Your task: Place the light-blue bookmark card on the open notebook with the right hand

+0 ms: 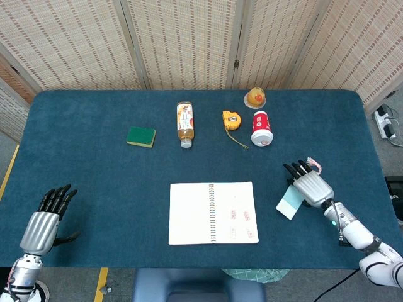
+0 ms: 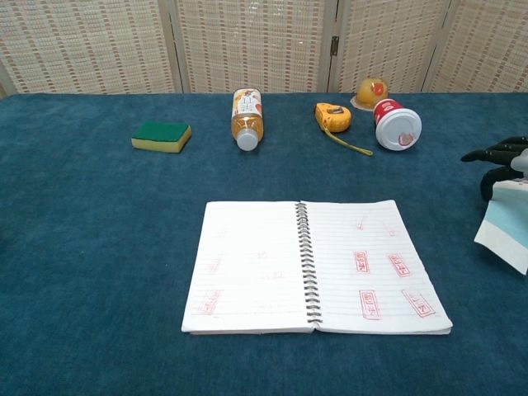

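Item: light-blue rectangular bookmark card (image 1: pixel 291 202), being held at the right hand (image 1: pixel 311 186), the silver-backed robot hand with black fingers (image 2: pixel 493 154); in the chest view the card (image 2: pixel 505 226) is being carried tilted, its lower corner hanging toward the dark-blue cloth table (image 1: pixel 94 163). The card is sitting at 3 o'clock of the notebook, near it but apart.

Item: open white spiral-bound notebook (image 1: pixel 213 212), lying flat at table centre, red stamps being shown on its right page.

Item: left hand (image 1: pixel 45 220), being kept at 9 o'clock of the notebook, fingers spread, nothing held.

Items being stored at 12 o'clock, left to right: green-and-yellow sponge (image 1: pixel 141 136); plastic bottle of amber drink (image 1: pixel 184 123), lying down; yellow tape measure (image 1: pixel 232 120); yellow fruit on a small dish; red-and-white cup (image 1: pixel 261 128), lying down.
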`<state>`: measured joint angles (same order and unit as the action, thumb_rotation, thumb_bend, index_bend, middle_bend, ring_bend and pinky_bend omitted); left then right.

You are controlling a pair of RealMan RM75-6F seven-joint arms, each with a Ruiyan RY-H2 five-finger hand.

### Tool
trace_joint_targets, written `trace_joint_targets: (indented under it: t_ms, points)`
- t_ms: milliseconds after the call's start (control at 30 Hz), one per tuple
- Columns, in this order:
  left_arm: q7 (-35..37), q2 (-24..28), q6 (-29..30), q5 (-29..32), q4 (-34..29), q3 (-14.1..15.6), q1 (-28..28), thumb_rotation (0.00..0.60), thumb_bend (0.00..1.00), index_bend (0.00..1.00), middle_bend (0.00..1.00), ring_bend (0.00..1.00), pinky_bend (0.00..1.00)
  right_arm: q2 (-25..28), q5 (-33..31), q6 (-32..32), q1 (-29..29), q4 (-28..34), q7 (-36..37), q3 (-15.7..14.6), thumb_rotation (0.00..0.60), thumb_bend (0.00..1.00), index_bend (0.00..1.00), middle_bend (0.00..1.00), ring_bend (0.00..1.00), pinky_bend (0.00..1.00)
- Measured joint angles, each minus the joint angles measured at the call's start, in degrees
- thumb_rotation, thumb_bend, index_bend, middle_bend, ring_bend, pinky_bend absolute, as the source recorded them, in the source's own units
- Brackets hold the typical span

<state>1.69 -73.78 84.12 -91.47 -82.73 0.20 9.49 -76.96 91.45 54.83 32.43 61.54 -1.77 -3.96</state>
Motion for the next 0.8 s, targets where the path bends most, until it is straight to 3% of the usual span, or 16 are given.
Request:
trace_joint_targets:
  t_ms: [400, 633, 800]
  points:
    - [-0.1, 0.0, -0.1, -0.1, 0.0, 0.1, 0.0, 0.600, 0.14, 0.10, 0.03, 0.00, 0.00, 4.2, 7.7, 8.0, 2.0, 10.3, -3.0, 1.1, 0.600, 0.27, 0.61, 0.04, 0.00, 0.00]
    - [-0.9, -0.4, -0.4, 0.1, 0.1, 0.1, 0.1, 0.600, 0.14, 0.10, 0.03, 0.00, 0.00, 2.2, 18.7, 11.2, 7.7, 8.2, -3.2, 0.3, 0.600, 0.27, 0.60, 0.01, 0.00, 0.00]
    - [-0.9, -0.5, -0.5, 0.6, 0.2, -0.1, 0.1, 0.600, 0.14, 0.10, 0.03, 0.00, 0.00, -1.5, 22.4, 11.3, 12.1, 4.8, -2.7, -0.1, 0.600, 0.27, 0.59, 0.00, 0.00, 0.00]
